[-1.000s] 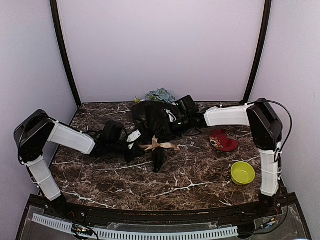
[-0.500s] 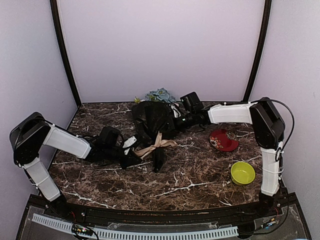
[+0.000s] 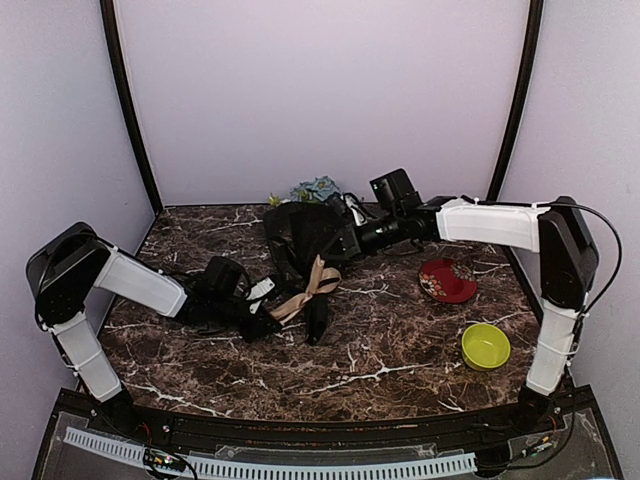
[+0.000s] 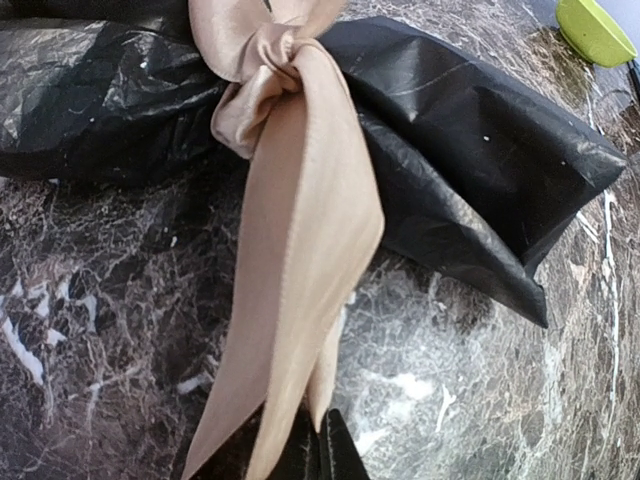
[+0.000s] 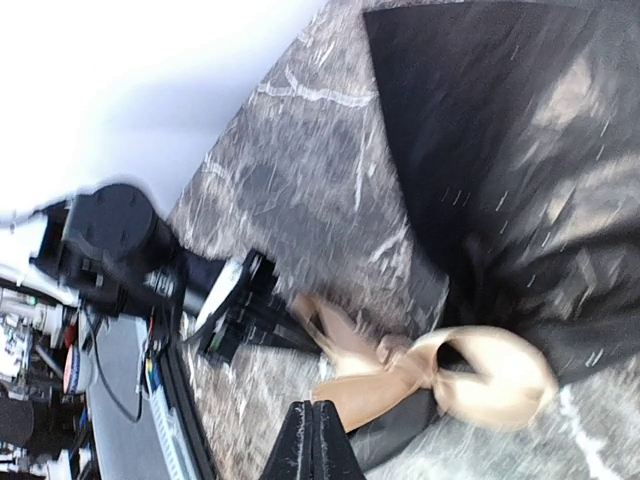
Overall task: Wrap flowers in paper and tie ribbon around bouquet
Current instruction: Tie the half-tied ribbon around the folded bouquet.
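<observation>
The bouquet lies in the middle of the table, its black paper (image 3: 310,235) bunched into a cone. The flowers (image 3: 318,188) show blue and green at its far wide end. A beige ribbon (image 3: 312,285) is knotted round the narrow waist, and the knot (image 4: 262,75) fills the top of the left wrist view. My left gripper (image 3: 268,320) is low on the table left of the waist, shut on the ribbon's tail (image 4: 300,300). My right gripper (image 3: 348,243) hovers over the paper's right side, shut and holding nothing. From there the ribbon's loop (image 5: 490,375) and the paper (image 5: 500,150) lie below.
A red plate (image 3: 447,280) sits right of the bouquet. A yellow-green bowl (image 3: 486,345) stands nearer the front right, and also shows in the left wrist view's corner (image 4: 598,30). Purple walls close the back and sides.
My right arm has lifted and drawn back to the right, away from the knot. My left gripper has pulled its ribbon tail down-left, and the ribbon now slants toward it.
</observation>
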